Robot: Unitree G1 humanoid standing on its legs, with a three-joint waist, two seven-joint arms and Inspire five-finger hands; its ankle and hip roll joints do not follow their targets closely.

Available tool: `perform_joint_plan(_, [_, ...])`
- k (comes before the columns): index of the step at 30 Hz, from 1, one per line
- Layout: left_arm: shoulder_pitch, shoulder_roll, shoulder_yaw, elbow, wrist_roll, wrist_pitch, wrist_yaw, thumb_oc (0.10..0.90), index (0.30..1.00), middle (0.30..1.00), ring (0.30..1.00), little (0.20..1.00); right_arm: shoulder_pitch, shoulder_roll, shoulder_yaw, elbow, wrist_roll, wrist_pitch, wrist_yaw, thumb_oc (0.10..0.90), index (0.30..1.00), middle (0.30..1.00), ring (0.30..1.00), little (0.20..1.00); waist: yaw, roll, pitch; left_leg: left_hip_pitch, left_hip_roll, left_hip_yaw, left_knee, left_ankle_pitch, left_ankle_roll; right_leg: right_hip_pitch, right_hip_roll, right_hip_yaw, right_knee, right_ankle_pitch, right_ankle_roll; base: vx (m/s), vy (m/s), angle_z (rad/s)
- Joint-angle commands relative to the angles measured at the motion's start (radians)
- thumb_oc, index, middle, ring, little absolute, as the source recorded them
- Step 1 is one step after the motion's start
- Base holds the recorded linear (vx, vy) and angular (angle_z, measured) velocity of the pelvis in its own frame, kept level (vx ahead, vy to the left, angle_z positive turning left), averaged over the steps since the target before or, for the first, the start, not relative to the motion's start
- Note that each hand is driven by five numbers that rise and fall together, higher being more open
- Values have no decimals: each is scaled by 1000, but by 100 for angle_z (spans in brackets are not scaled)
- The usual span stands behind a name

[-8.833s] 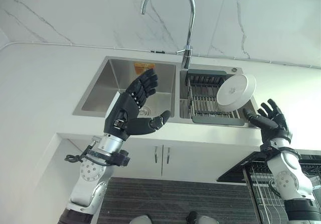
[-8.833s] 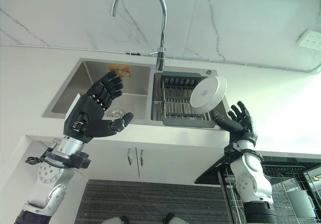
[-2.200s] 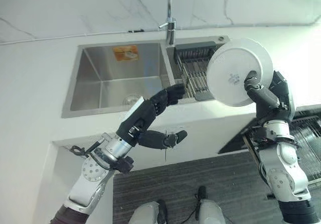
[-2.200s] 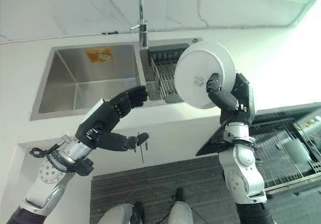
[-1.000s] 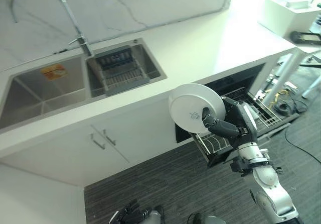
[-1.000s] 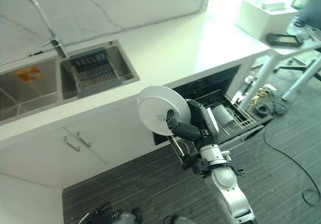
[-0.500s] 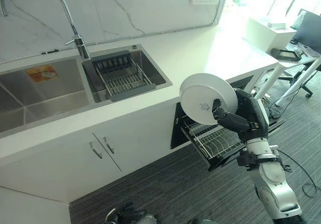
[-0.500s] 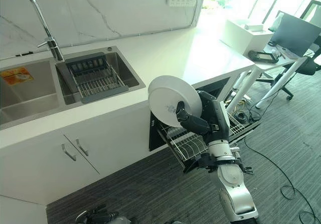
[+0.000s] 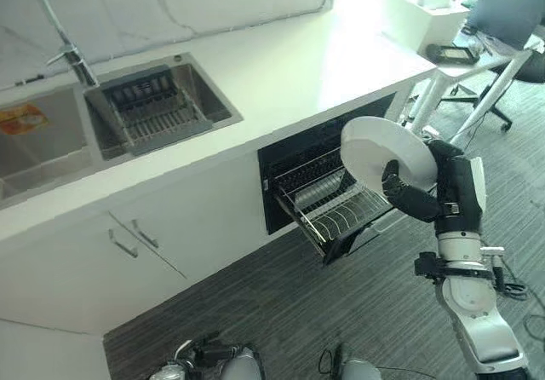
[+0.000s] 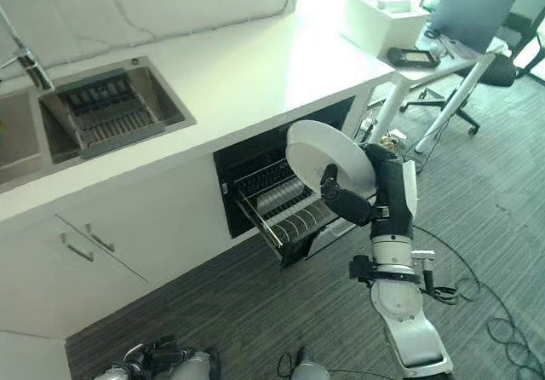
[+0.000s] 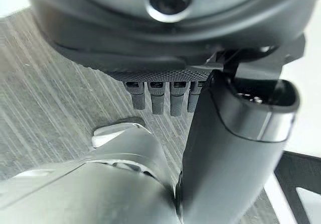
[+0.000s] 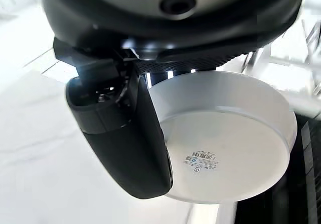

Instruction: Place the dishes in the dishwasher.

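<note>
White counter above, dishwasher's pulled-out wire rack (image 9: 336, 201) below: my right hand (image 9: 410, 197) clasps the round white plate (image 9: 381, 152), left hand (image 11: 165, 96) fingers relaxed.

Nothing can be read out as words. The white plate (image 12: 225, 138) carries a small sticker (image 12: 200, 158) on its underside — a barcode with tiny print, too small to make out. An orange label (image 9: 19, 118) sits in the sink (image 9: 51, 154) — illegible.

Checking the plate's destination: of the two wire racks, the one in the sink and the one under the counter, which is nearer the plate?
The pulled-out dishwasher rack under the counter; the white plate in the right hand hangs beside it, while the sink rack lies far off.
</note>
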Motion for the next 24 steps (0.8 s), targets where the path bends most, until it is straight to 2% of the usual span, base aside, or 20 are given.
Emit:
perform_joint_plan(1, [184, -45, -120, 104, 74, 79, 8, 800, 900, 900, 900, 900, -135, -30, -79, -82, -55, -58, -87, 400, 300, 300, 300, 300, 1, -13, -32, 124, 13, 9, -88, -88, -27, 5, -65, 4, 37, -94, 69, 98, -137, -13])
perform_joint_plan(5, [200, -59, -128, 100, 92, 64, 18, 800, 900, 900, 900, 900, -162, -43, -63, -25, -56, -47, -120, 400, 300, 300, 300, 300, 20, -6, -36, 118, 7, -12, -88, -85, -36, 21, -79, -21, 37, -99, 72, 59, -23, 18])
perform_joint_plan(7, [194, -34, -117, 104, 98, 75, 7, 800, 900, 900, 900, 900, -210, -68, -33, 40, -52, -16, -149, 400, 300, 300, 300, 300, 44, -4, -48, 119, -14, -44, -88, -92, -40, 36, -102, -42, 37, -98, 84, 125, 51, 37])
perform_joint_plan(12, [177, 4, -101, 97, 89, 104, 2, 800, 900, 900, 900, 900, -275, -69, 9, 139, -46, 3, -157, 400, 300, 300, 300, 300, 72, -5, -53, 125, -35, -71, -88, -101, -35, 50, -122, -62, 37, -92, 95, 82, 56, 26])
perform_joint_plan(19, [170, 20, -100, 91, 101, 127, -2, 800, 900, 900, 900, 900, -335, -70, 36, 206, -89, 42, -164, 400, 300, 300, 300, 300, 95, -7, -54, 120, -48, -94, -88, -102, -32, 52, -132, -75, 37, -87, 100, 50, 30, 16])
perform_joint_plan(23, [171, 34, -99, 86, 105, 141, -11, 800, 900, 900, 900, 900, -377, -62, 72, 306, -107, 77, -190, 400, 300, 300, 300, 300, 114, -7, -55, 109, -51, -107, -88, -97, -32, 49, -137, -85, 37, -87, 101, 34, 19, 6])
perform_joint_plan(24, [178, 31, -103, 83, 104, 135, -6, 800, 900, 900, 900, 900, -377, -49, 82, 359, -135, 80, -223, 400, 300, 300, 300, 300, 121, -5, -52, 104, -51, -113, -88, -93, -32, 51, -138, -90, 37, -87, 100, 17, 11, 14])
